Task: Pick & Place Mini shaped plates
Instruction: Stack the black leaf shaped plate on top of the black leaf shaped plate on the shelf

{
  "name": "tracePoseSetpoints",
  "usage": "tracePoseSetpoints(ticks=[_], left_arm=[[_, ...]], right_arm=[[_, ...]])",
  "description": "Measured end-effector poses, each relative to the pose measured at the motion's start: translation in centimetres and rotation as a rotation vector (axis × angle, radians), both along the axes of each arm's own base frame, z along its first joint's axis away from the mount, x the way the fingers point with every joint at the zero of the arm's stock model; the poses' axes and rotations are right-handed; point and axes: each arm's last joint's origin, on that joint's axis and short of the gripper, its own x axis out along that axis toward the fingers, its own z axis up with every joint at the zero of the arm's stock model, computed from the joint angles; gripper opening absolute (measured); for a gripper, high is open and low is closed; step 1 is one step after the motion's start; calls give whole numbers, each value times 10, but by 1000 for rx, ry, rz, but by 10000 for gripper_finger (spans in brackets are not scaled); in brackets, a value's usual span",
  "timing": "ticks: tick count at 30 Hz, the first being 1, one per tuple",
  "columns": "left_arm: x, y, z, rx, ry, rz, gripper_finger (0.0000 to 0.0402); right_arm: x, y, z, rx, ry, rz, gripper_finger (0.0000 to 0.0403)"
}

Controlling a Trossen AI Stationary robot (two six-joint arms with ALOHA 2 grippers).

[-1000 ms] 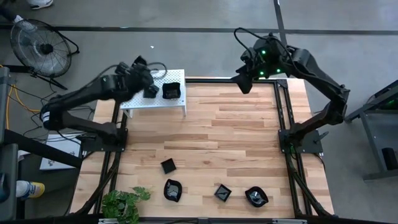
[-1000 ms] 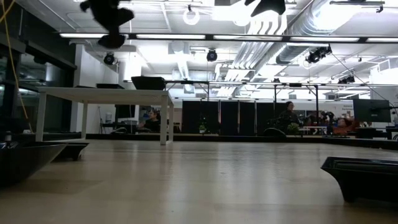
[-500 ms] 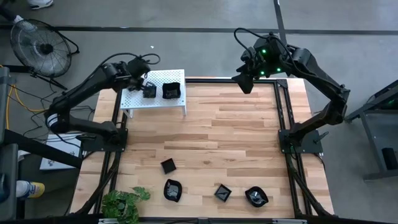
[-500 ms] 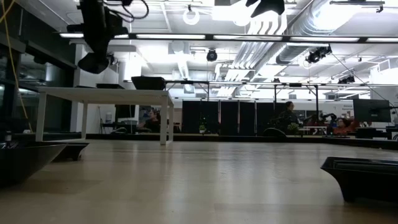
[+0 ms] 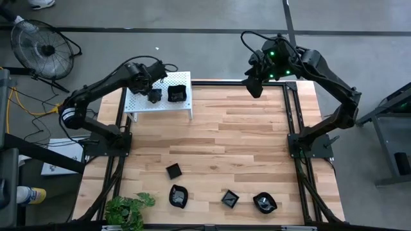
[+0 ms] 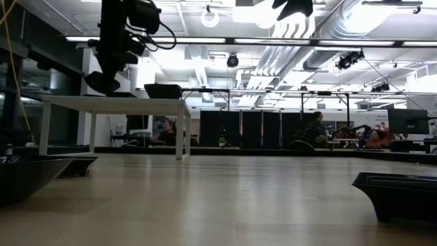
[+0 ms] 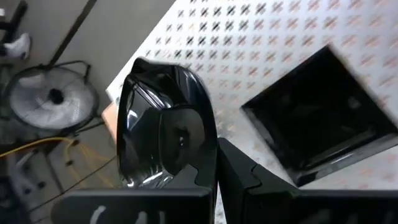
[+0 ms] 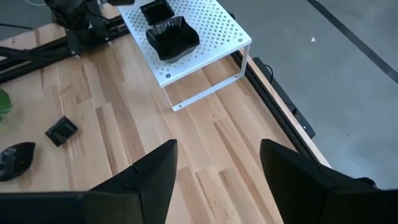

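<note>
My left gripper (image 5: 145, 82) is shut on a glossy black mini plate (image 7: 163, 130) just above the left end of the white perforated shelf (image 5: 160, 106); in the low view it hangs close over the shelf top (image 6: 113, 100). A square plate (image 7: 317, 118) and a wavy-edged plate (image 8: 173, 36) rest by their bases on the shelf. Several more black plates lie near the table's near edge, such as one (image 5: 173, 171) and another (image 5: 264, 203). My right gripper (image 8: 217, 180) is open and empty, high over the table's far right corner (image 5: 255, 86). My left gripper holds the black plate by its rim (image 7: 208, 158). One finger (image 7: 242, 177) lies against the rim's outer side; the plate itself hides the other finger. The fingers come from above, slanting down. The plate is tilted on edge, clear of the shelf.
A green plant (image 5: 128, 208) sits at the table's near left corner. A fan (image 5: 42, 45) stands on the floor beyond the far left. Bare wood lies across the table's middle (image 5: 231, 135). In the low view, plates sit close at left (image 6: 27, 174) and right (image 6: 396, 195).
My left gripper has come down toward the shelf top with the black plate still in its hold, and the arm has swung a little over the shelf's left end. The plates on the shelf and on the table have stayed where they were.
</note>
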Motion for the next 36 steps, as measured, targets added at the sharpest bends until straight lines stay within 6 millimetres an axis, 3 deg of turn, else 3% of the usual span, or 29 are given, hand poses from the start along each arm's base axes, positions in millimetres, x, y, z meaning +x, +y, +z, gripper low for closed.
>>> tracePoseSetpoints(ticks=[13,23,30,36], left_arm=[[-2,4,-2,46,112,-20,0],[2,18,-16,-56,137,-30,0],[1,17,-15,-66,146,-37,0],[2,18,-15,-90,193,-160,1]], right_arm=[[-1,1,-1,6,15,7,225],[-1,1,-1,8,12,17,225],[-1,1,-1,13,10,23,225],[0,2,-1,22,3,40,225]])
